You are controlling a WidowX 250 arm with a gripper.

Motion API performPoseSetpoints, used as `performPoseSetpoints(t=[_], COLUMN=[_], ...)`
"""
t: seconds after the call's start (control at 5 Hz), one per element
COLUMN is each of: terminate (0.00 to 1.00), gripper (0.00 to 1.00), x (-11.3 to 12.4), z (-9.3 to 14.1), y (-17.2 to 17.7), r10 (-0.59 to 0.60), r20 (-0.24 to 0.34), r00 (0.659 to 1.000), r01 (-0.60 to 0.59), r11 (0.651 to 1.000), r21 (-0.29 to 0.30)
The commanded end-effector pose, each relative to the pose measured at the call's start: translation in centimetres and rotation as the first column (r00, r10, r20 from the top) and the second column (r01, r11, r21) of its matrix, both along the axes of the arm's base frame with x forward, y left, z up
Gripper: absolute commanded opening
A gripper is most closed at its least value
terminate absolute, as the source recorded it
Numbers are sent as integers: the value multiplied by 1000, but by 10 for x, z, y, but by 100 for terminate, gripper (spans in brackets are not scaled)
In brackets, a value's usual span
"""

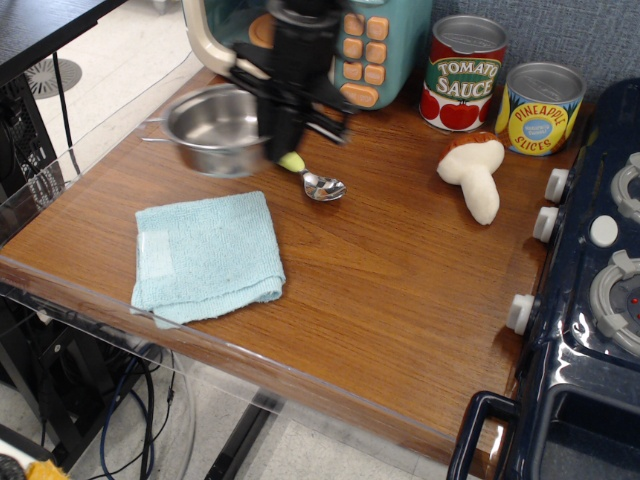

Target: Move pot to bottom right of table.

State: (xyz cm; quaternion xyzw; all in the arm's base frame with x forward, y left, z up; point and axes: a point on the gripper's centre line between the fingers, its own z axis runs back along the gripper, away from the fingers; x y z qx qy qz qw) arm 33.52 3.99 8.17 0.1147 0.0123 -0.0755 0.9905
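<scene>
Front edge: the brown wood-grain table (400, 300) ends at a clear acrylic rim along its near side; the rim looks low, so a carried load should pass over it rather than be stopped by it.
Open room: the near right stretch of wood lies bare up to the dark blue toy stove (590, 330) on the right; I judge this the place to set down, with the stove's white knobs as the limit on that side.
Near left: a folded light blue terry cloth (207, 257) lies flat, well apart from the bare stretch.
Middle: a metal spoon with a yellow-green handle (315, 180) lies just under the arm; a plush mushroom with white stem and brown cap (476, 172) lies to the right, near the route.
Pot: the small shallow shiny steel pot (215, 128) hangs clear of the wood at the far left, blurred with motion.
Grip: the black gripper (283, 110) has its fingers pinched on the pot's right rim.
Handling: probably light and stiff; the polished wall looks slippery, and a hold on one side may let it tilt.
Far: a red tomato sauce can (463, 72), a blue and yellow pineapple slices can (539, 108) and a teal toy microwave (330, 45) stand at the back.
</scene>
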Motion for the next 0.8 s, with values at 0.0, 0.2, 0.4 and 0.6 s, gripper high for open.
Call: performPoseSetpoints(t=[0.0,0.2,0.4,0.6], terminate=[0,0,0,0], gripper=[0,0,0,0], x=[-32,-49,-61,-70], z=[13,-5,-24,-39], y=[-70,-99,-114,-125], r10=[-199,-281,-335,-384], r20=[75,60,33,3], r00=[977,958,942,923], r01=[197,278,333,383], r11=[980,959,941,921], r21=[34,46,61,73])
